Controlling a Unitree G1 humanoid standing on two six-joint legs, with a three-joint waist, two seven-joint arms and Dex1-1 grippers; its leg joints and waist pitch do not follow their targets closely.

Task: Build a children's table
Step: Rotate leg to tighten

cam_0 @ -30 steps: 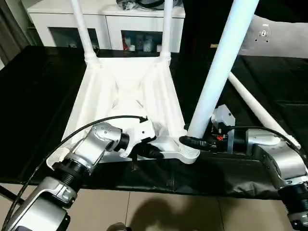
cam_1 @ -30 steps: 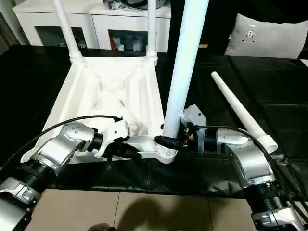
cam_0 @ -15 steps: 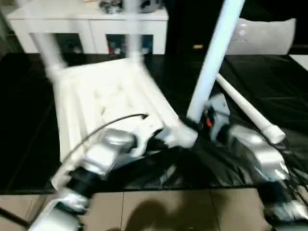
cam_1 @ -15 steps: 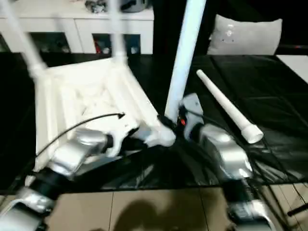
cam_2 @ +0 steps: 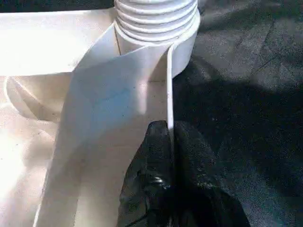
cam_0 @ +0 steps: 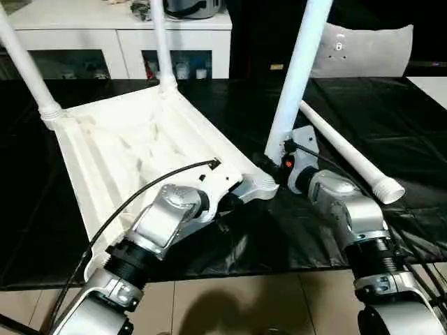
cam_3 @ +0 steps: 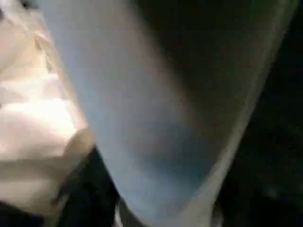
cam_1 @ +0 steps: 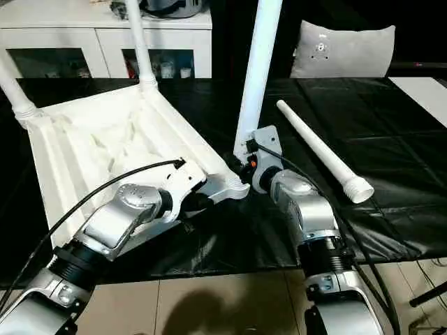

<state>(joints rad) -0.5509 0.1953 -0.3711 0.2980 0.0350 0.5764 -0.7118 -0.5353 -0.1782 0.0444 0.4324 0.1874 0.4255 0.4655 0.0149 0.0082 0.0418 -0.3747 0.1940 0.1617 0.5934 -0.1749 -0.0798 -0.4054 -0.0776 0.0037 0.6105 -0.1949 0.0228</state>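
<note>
The children's table [cam_0: 119, 150] lies upside down on black cloth, its ribbed white underside facing up. Two legs [cam_0: 28, 70] [cam_0: 159, 42] stand in the far corner sockets. A third leg [cam_0: 297, 77] is upright beside the near right socket [cam_0: 264, 185], not in it. A loose leg [cam_0: 346, 150] lies on the cloth to the right, threaded end toward me. My left gripper [cam_2: 169, 142] is shut on the table's thin rim just beside that near socket. My right gripper [cam_0: 272, 164] sits at the base of the third leg, pressed close against it.
A white cabinet with glass doors [cam_0: 105, 42] stands behind the table. A grey cushion [cam_0: 363, 49] rests at the back right. The black cloth [cam_0: 279, 237] ends at the work surface's near edge, with tiled floor [cam_0: 244, 300] below.
The camera has shifted. The table top has swung round its near right corner, its far end going left. My right forearm now reaches in from below instead of from the right.
</note>
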